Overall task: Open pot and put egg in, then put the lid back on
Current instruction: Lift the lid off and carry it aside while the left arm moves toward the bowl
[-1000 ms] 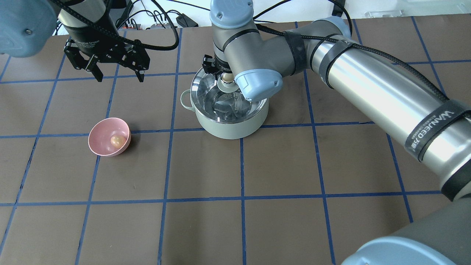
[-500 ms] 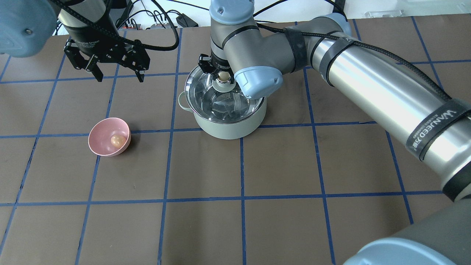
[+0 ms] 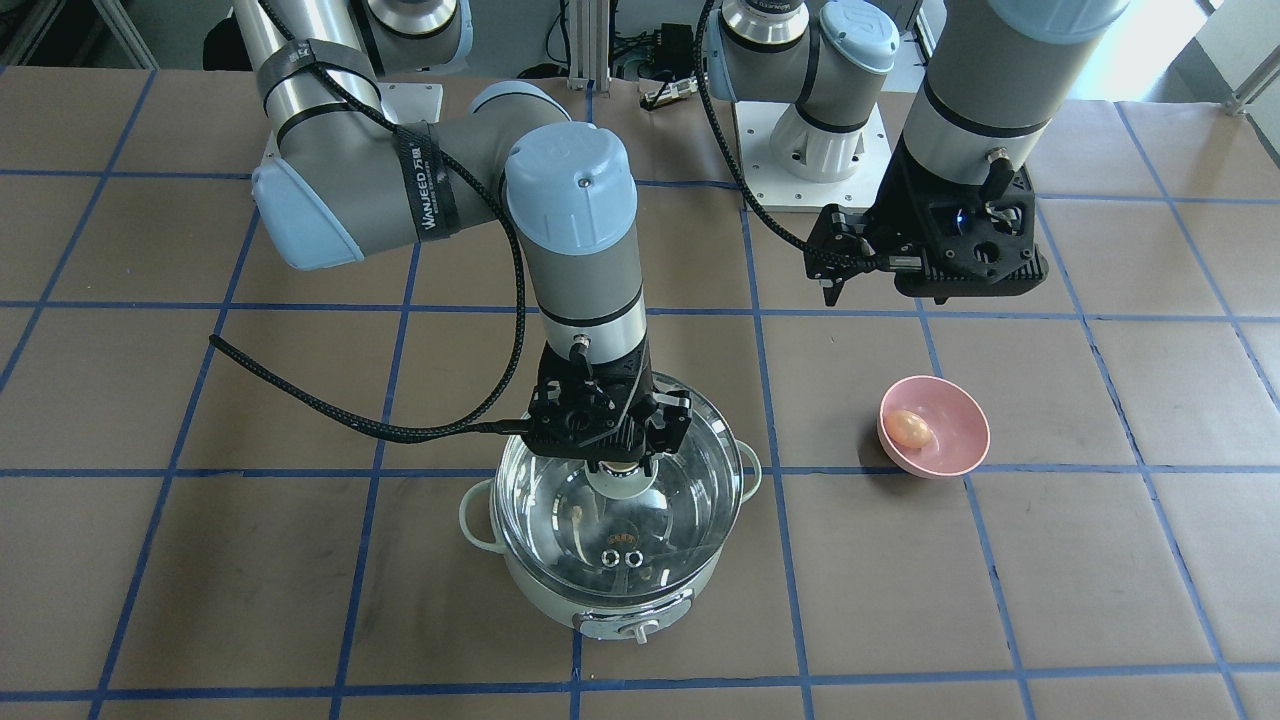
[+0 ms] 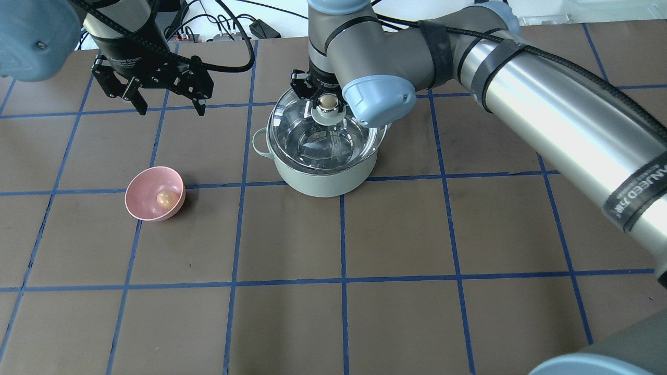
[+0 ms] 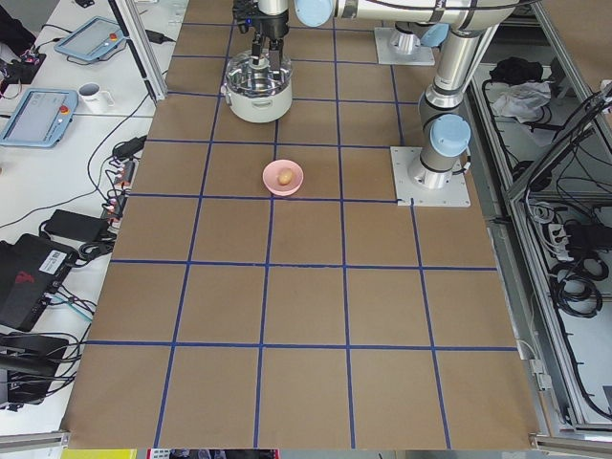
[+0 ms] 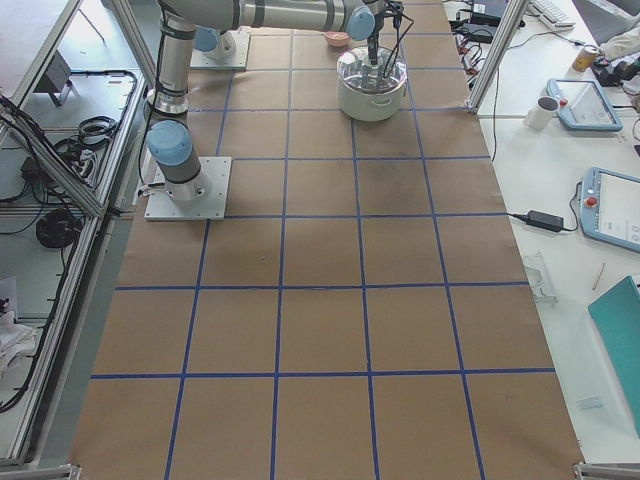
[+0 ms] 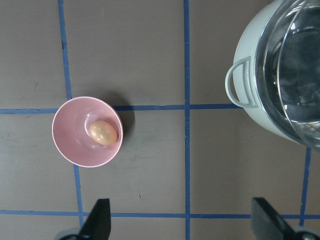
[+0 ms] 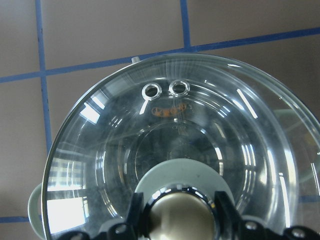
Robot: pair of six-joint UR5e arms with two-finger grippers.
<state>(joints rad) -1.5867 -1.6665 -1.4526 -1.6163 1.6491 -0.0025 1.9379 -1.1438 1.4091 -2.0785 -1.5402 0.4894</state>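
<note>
pot (image 4: 323, 179), brown blue-gridded table (image 4: 396, 229), white side desk (image 5: 67, 158)

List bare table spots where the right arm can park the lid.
Bare: the squares right of the pot, and the rows between it and the robot. Tighter: the gap between pot and pink bowl. Crowded: over the pot, where the right gripper holds the lid.

We see the mint-green pot (image 4: 323, 179) upright, its glass lid (image 4: 312, 146) askew over it; the tan egg (image 4: 167, 198) lies in a pink bowl (image 4: 143, 190).
</note>
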